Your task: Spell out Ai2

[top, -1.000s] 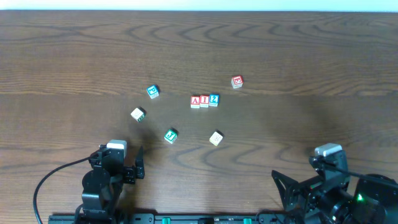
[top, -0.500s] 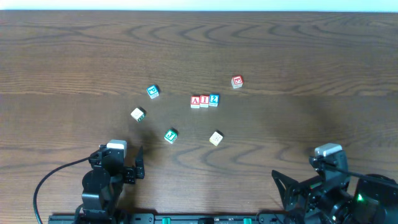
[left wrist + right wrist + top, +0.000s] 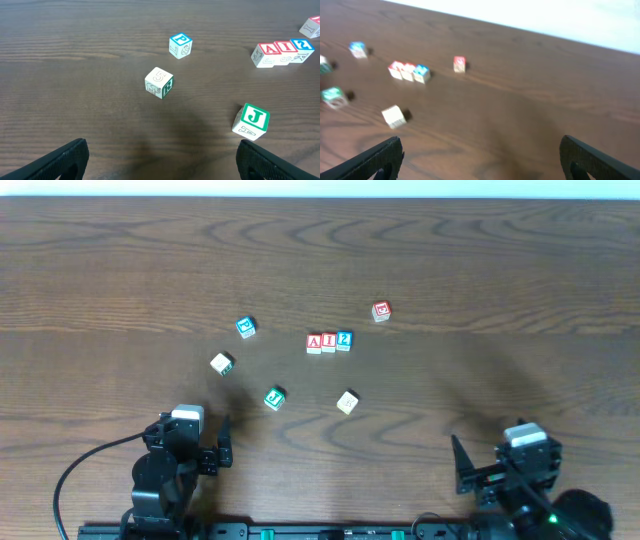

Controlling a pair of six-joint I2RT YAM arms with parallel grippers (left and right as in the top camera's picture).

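1. Task items: the A cube (image 3: 314, 343), I cube (image 3: 329, 342) and 2 cube (image 3: 344, 340) stand in one row near the middle of the table (image 3: 520, 280). They touch side by side and read A-I-2 from left to right. On this evidence the word appears complete.
2. Left gripper (image 3: 160, 155): jaws spread wide, nothing between them. It sits low at the near left edge, well apart from the row, and faces the loose cubes.
3. Right gripper (image 3: 481, 150): jaws likewise spread and empty, at the near right edge. Its view is blurred, so fine detail cannot be confirmed.
4. Reason for placement, as a judgement: both arms sit well short of the row, which keeps the fingers away from the finished line and leaves it plainly readable from above.
5. Surroundings: a blue P cube (image 3: 246, 328) lies to the far left of the row. A 5 cube (image 3: 222, 364) and a green J cube (image 3: 275, 397) lie to its near left. A pale cube (image 3: 347, 402) sits on the near side, and a red-printed cube (image 3: 381, 311) to the far right.
6. Obstruction: none touches the row. The pale cube lies closest to any approach from the near side.
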